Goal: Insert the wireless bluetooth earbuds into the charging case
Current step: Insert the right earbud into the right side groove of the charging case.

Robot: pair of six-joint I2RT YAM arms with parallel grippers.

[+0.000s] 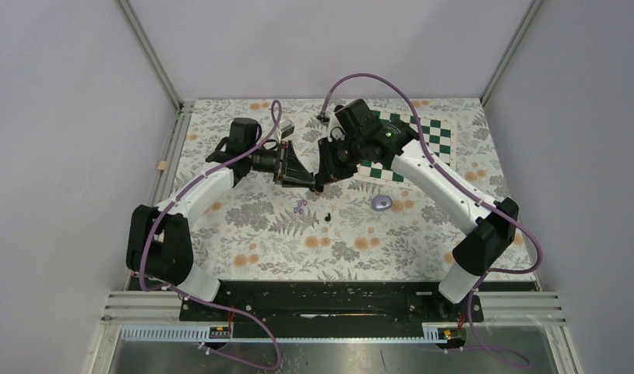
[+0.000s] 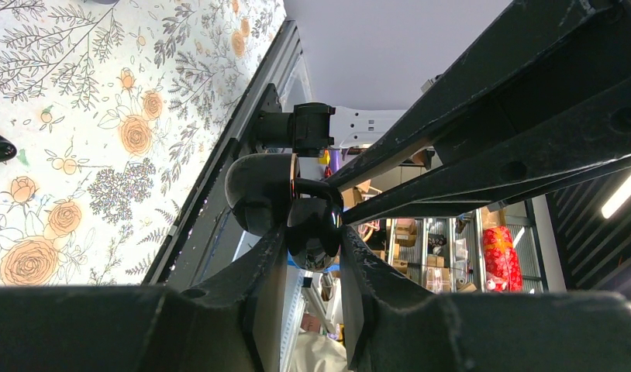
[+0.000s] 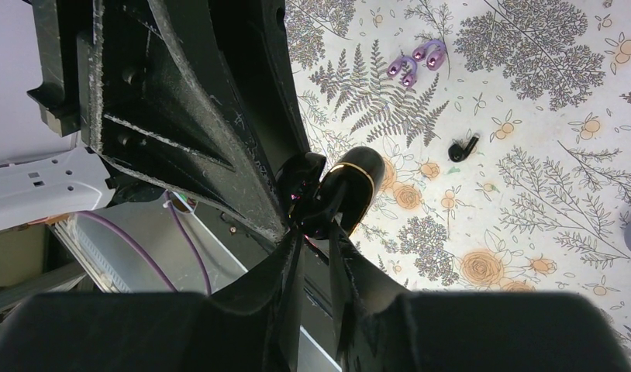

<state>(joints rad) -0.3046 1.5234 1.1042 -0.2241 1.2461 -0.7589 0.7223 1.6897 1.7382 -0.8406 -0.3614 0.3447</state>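
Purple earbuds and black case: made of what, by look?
The purple earbuds: likely plastic, pale lilac, glossy, judging by small highlights. The black case: probably hard plastic, high gloss, reflections across its curved shell; its gold band looks metallic, possibly just plated.

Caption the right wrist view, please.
Right claw grips a black earbud at the open black case; purple earbuds and another black earbud lie loose.
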